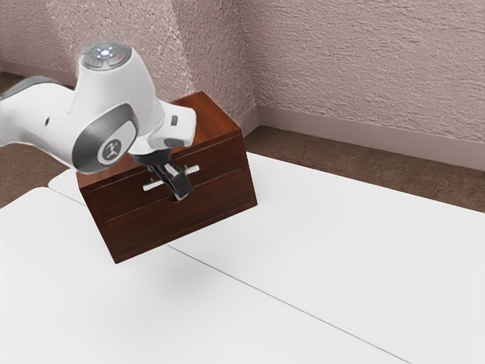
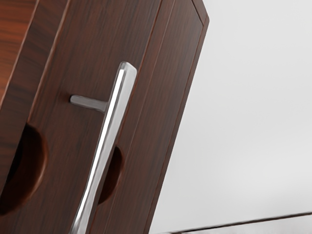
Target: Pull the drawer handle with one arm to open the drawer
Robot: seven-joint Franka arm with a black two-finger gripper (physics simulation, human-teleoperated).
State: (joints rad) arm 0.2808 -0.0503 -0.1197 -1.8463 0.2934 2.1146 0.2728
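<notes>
A dark wooden cabinet (image 1: 198,114) stands on the white table (image 1: 341,258), and its drawer front (image 1: 220,155) sits flush with the body. Across that front runs a silver bar handle (image 1: 193,169), shown close up in the wrist view as a bar handle (image 2: 109,136) on a short post. My black gripper (image 1: 176,184) is right at the bar's middle, open, one finger on each side of it. Two dark rounded cutouts sit in the wood on either side of the bar.
The cabinet's lower panel (image 1: 182,216) lies under the drawer. A thin seam (image 1: 288,303) crosses the tabletop. A brown floor and a pink textured wall (image 1: 364,61) lie behind the table.
</notes>
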